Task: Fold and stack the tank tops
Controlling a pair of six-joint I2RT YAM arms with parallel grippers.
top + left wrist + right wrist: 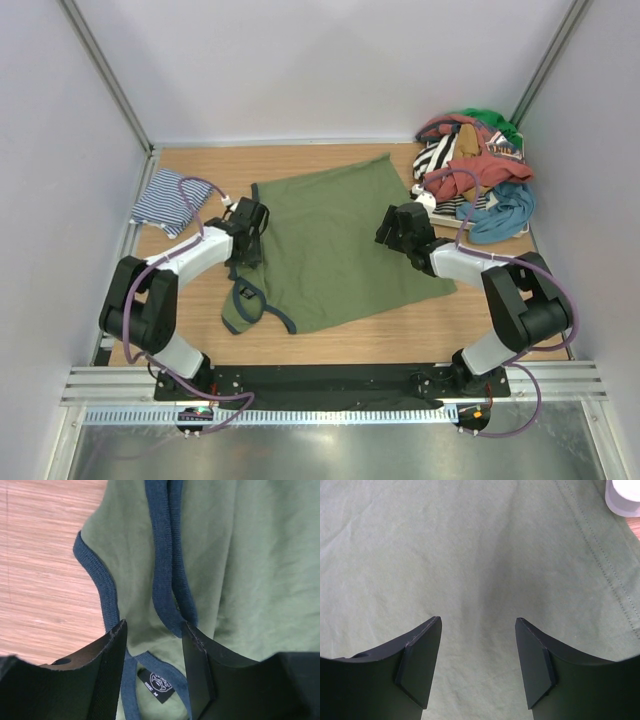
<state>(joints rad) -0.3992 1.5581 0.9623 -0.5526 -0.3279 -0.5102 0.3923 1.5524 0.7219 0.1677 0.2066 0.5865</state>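
Olive green cloth tank top with dark navy trim lies spread flat across the middle of the light wooden table, its straps crumpled toward the near left. The folded navy-and-white striped tank top sits well apart at the far left edge. The left gripper is low over the neck area, jaws parted astride a navy-trimmed edge, while the right gripper hovers over plain green cloth beside a stitched hem, jaws wide, grasping nothing.
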